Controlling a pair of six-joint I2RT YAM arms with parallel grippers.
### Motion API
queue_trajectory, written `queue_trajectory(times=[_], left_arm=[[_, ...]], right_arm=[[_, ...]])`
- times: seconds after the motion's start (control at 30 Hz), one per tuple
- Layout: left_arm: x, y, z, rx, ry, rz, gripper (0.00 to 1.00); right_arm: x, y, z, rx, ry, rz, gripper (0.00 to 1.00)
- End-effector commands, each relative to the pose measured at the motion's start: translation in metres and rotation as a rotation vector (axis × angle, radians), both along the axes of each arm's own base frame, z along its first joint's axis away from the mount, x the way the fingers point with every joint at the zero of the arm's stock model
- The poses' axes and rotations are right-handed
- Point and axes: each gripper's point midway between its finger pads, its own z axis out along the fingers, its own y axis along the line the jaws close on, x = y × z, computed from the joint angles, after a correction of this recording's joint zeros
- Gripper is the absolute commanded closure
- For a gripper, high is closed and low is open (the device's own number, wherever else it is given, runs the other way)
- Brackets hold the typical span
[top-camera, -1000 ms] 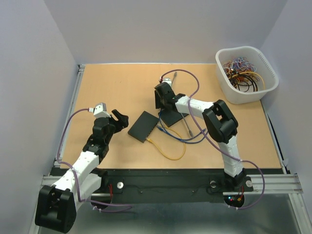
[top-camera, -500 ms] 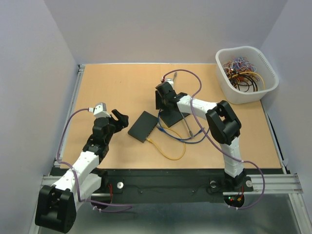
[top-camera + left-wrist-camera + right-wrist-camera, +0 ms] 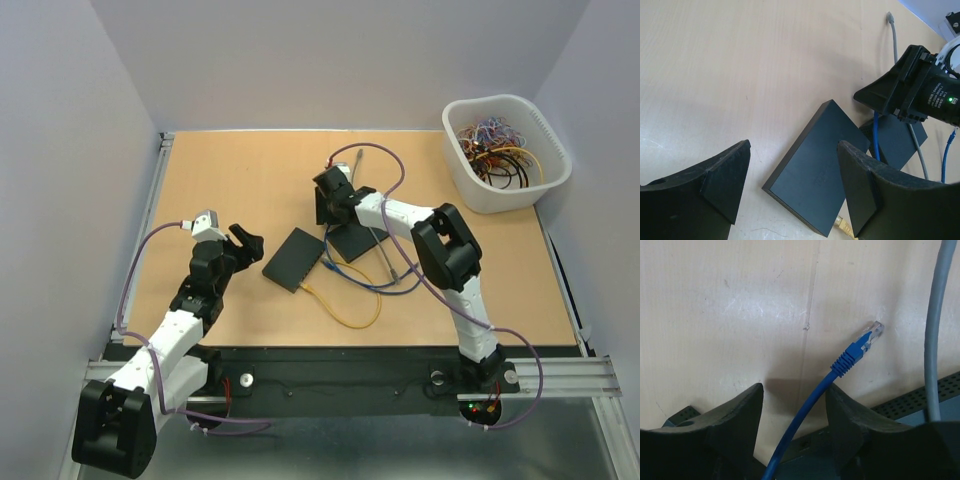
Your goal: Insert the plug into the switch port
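Movement was confined to the right arm: in the overhead view its elbow had swung a little toward the left of the frame and the right fingers (image 3: 735, 425) had edged up and left at the centre of the table (image 3: 230, 180), while the left arm had not stirred. The right wrist view showed those fingers apart, with the blue cable (image 3: 810, 400) running up between them without either one pressing on it, so we judged it unheld. The plug (image 3: 867, 337), clear-tipped, lay free on bare table in the upper right of that frame, beyond the fingertips, beside a grey cable (image 3: 935, 340) at the right edge. Along the lower right of the same frame ran the side of a perforated dark box (image 3: 920, 395), which was near the plug but did not touch it. We saw no port there. The left fingers (image 3: 720, 185) also stood wide apart and empty, framing a flat dark box (image 3: 815, 170) in the middle of the left wrist view. We could not tell which of the two boxes carried the port meant for this plug. To us the small shift read as the right arm lining itself up along the cable toward the plug, and the insertion itself had not begun. The plug had yet to be gripped, lifted and turned to face an opening.
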Motion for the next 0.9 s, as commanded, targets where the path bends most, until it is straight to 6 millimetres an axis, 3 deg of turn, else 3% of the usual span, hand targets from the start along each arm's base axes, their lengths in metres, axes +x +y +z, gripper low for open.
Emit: queue_trajectory(times=[0.0,0.1,0.2,0.23,0.27,0.37,0.4,0.43,0.47,0.5,0.53,0.57,0.6,0.63,0.67,0.7,0.73,0.77,0.8,0.83,0.87], left_arm=[[0.003,0.001,0.006,0.010,-0.044,-0.001,0.20],[0.003,0.001,0.006,0.009,-0.044,0.000,0.20],[0.003,0.001,0.006,0.009,-0.044,0.000,0.20],[0.003,0.001,0.007,0.009,-0.045,0.001,0.20],[0.003,0.001,0.007,0.007,-0.045,0.002,0.20],[0.003,0.002,0.008,0.010,-0.049,0.007,0.20],[0.003,0.003,0.008,0.009,-0.049,0.010,0.20],[0.002,0.004,0.008,0.010,-0.052,0.015,0.20],[0.002,0.004,0.011,0.007,-0.061,0.015,0.20],[0.001,0.004,0.011,0.002,-0.062,0.016,0.20],[-0.001,0.004,0.011,-0.003,-0.062,0.015,0.20],[-0.003,0.003,0.014,-0.011,-0.072,0.010,0.20],[-0.004,0.001,0.015,-0.022,-0.071,0.004,0.20],[-0.008,-0.003,0.019,-0.053,-0.076,-0.016,0.20],[-0.009,-0.007,0.024,-0.074,-0.085,-0.029,0.20],[-0.011,-0.008,0.029,-0.090,-0.094,-0.035,0.20],[-0.015,-0.015,0.032,-0.122,-0.091,-0.069,0.20],[-0.017,-0.018,0.048,-0.142,-0.130,-0.083,0.20],[-0.019,-0.020,0.054,-0.158,-0.144,-0.093,0.20],[-0.021,-0.022,0.061,-0.173,-0.160,-0.108,0.20],[-0.027,-0.029,0.072,-0.202,-0.190,-0.149,0.20]], right_arm=[[-0.001,0.002,-0.003,0.009,0.025,-0.020,0.48],[0.000,0.001,-0.005,0.003,0.025,-0.031,0.59],[0.001,0.000,0.000,0.011,0.015,-0.035,0.79],[0.002,0.002,0.003,0.015,0.008,-0.026,0.92],[0.002,0.003,0.007,0.015,-0.003,-0.006,0.97],[-0.005,0.017,0.027,0.022,-0.048,0.084,0.99],[-0.008,0.022,0.045,0.039,-0.080,0.112,1.00],[-0.012,0.024,0.052,0.029,-0.100,0.146,1.00],[-0.020,0.035,0.065,0.046,-0.133,0.183,1.00],[-0.032,0.032,0.059,0.029,-0.127,0.208,1.00],[-0.039,0.034,0.084,0.043,-0.178,0.242,1.00],[-0.051,0.046,0.096,0.077,-0.216,0.291,1.00],[-0.070,0.039,0.077,0.059,-0.185,0.328,1.00],[-0.079,0.047,0.107,0.133,-0.249,0.376,1.00],[-0.095,0.052,0.106,0.156,-0.250,0.421,1.00],[-0.115,0.045,0.089,0.154,-0.217,0.453,1.00],[-0.124,0.046,0.106,0.209,-0.252,0.470,1.00],[-0.134,0.053,0.116,0.268,-0.277,0.506,1.00],[-0.141,0.053,0.119,0.296,-0.283,0.516,1.00],[-0.159,0.049,0.104,0.317,-0.242,0.556,1.00],[-0.172,0.057,0.127,0.404,-0.279,0.610,0.99]])
